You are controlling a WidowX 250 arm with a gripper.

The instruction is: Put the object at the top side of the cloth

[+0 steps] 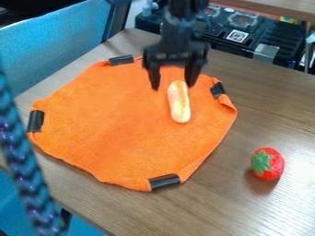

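Camera view: fixed, above table [277, 110] | faces down at a slant | mid-range, whole cloth [117, 129] framed

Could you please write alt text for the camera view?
A black gripper hangs with its jaws open above an orange cloth, near the upper end of a pale yellow, oblong object lying there. Black tape pieces line the cloth's edges on a wooden table, and a red strawberry sits to the right.

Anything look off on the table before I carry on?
Nothing spilled or damaged that I can see. The orange cloth isn't quite flat: its right edge looks puckered and folded just below the black tape there. The red strawberry sits off the cloth, on the table.
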